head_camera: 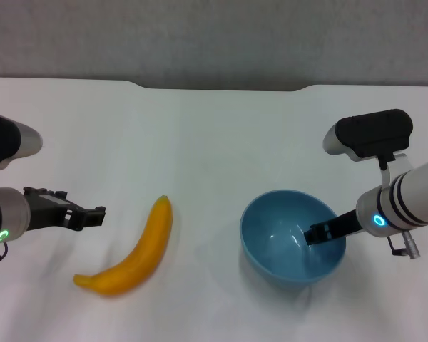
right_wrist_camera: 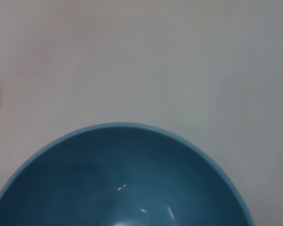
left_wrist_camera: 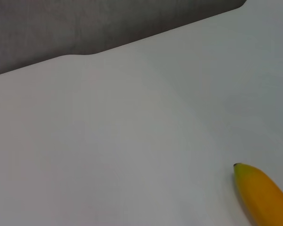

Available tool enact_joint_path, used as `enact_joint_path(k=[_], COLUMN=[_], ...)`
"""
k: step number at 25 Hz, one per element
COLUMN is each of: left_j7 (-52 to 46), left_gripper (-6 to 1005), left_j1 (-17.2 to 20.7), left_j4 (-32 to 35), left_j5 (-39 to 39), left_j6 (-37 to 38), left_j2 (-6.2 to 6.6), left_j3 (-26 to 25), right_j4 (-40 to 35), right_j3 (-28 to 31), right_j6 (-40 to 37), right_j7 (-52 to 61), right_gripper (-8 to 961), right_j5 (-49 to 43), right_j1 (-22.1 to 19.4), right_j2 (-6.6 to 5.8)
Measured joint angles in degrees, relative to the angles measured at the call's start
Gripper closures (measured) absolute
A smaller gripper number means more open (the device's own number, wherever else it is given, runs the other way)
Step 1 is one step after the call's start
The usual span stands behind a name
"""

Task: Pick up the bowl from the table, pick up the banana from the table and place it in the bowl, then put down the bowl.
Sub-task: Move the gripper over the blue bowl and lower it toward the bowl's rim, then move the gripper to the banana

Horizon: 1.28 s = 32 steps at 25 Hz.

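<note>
while my right hand (head_camera: pixel 319 232) reaches over the bowl (head_camera: pixel 292 239) rim, grip unclear, the banana (head_camera: pixel 132 249) lies diagonally on the surface (head_camera: pixel 214 135) just beside my left hand (head_camera: pixel 94 214), fingers wide apart.

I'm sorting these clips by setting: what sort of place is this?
Probably a lab or test bench, not a home kitchen: a bare white table with a notched far edge against a plain grey wall, holding only a banana and a blue bowl between two robot arms.
</note>
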Motion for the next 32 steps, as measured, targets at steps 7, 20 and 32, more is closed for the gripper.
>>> enact_joint_path(k=[7,20,32], left_j7=[0.1,0.0,-0.2], left_gripper=[202,201,200], left_j1=[0.1,0.1,1.3], left_j4=[0.4,1.4,1.5], left_j5=[-0.2,-0.4,-1.0], left_j6=[1.4,1.8,3.2], left_j2=[0.00,-0.01,-0.08], left_j3=[0.1,0.8,0.9], right_j4=[0.0,1.0,12.7], right_j3=[0.3,0.5,3.0], right_j6=[-0.9,-1.1,-3.1], right_j7=[-1.9,-2.4,-2.5], right_gripper=[601,833,900], right_j5=[0.6,-0.1,-2.5], right_j1=[-0.8,-1.5,-9.5], right_j2=[-0.01,0.00,-0.10])
